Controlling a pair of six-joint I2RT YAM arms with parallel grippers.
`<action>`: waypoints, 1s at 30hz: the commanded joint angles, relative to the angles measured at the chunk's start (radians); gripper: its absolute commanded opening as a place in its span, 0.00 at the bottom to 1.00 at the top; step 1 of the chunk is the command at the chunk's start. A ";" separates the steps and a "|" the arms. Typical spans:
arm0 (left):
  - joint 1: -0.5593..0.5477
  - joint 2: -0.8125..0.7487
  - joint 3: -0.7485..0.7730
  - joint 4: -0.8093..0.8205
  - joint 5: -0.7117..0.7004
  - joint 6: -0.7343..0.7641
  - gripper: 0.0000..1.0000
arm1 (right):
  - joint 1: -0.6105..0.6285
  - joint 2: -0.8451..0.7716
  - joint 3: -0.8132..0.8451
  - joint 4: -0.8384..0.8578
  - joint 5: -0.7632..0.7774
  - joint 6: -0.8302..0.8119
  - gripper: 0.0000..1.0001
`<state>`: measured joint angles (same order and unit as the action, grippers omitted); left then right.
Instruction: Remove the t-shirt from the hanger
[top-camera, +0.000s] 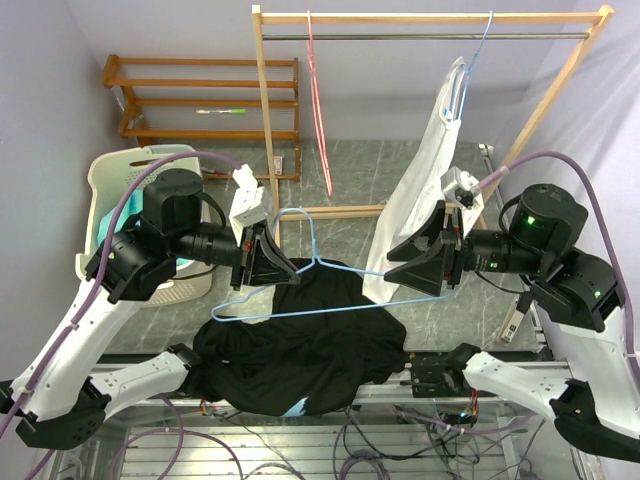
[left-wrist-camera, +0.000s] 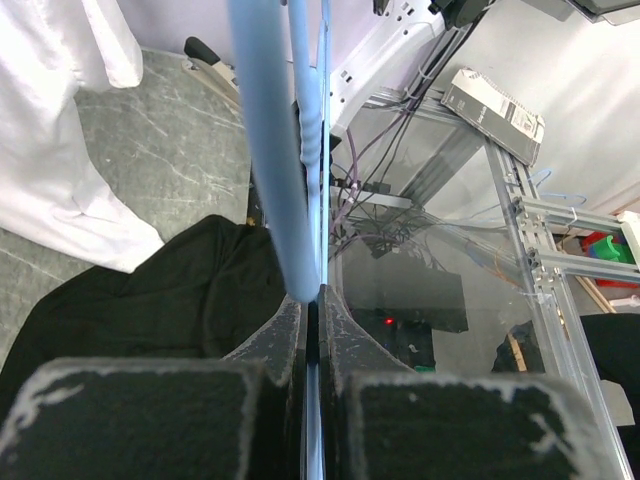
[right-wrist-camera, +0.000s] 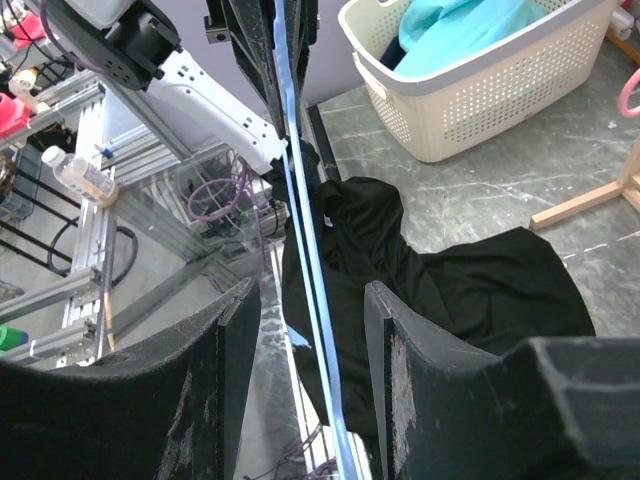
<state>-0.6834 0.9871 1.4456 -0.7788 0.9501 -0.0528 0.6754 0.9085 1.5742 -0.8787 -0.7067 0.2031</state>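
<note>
A light blue wire hanger (top-camera: 310, 290) is held in the air between my two grippers, and its whole outline shows bare. The black t-shirt (top-camera: 300, 350) lies heaped below it on the table's near edge. My left gripper (top-camera: 268, 262) is shut on the hanger's left part; in the left wrist view the jaws (left-wrist-camera: 312, 300) pinch the blue wire (left-wrist-camera: 290, 150) above the shirt (left-wrist-camera: 140, 290). My right gripper (top-camera: 425, 265) is open at the hanger's right end. In the right wrist view the hanger (right-wrist-camera: 305, 250) runs between its spread jaws (right-wrist-camera: 312, 300), with the shirt (right-wrist-camera: 450, 280) beyond.
A wooden clothes rack (top-camera: 430, 18) stands behind with a white garment (top-camera: 420, 200) on a blue hanger and a bare pink hanger (top-camera: 318, 110). A cream laundry basket (top-camera: 110, 180) holding teal cloth sits at the left, also in the right wrist view (right-wrist-camera: 480, 90). A wooden shelf (top-camera: 200, 95) stands at the back.
</note>
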 joint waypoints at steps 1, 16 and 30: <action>-0.005 -0.020 -0.007 0.018 0.033 0.008 0.07 | -0.002 0.003 -0.030 0.054 -0.046 -0.028 0.46; -0.005 -0.030 0.003 0.092 -0.002 -0.057 0.07 | -0.002 -0.027 -0.137 0.067 -0.141 -0.017 0.07; -0.006 -0.265 -0.070 0.071 -0.717 -0.168 0.54 | 0.003 -0.146 0.017 -0.220 0.194 0.005 0.00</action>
<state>-0.6842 0.8421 1.4143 -0.7418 0.5522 -0.1421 0.6754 0.8238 1.5394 -0.9977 -0.6384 0.1947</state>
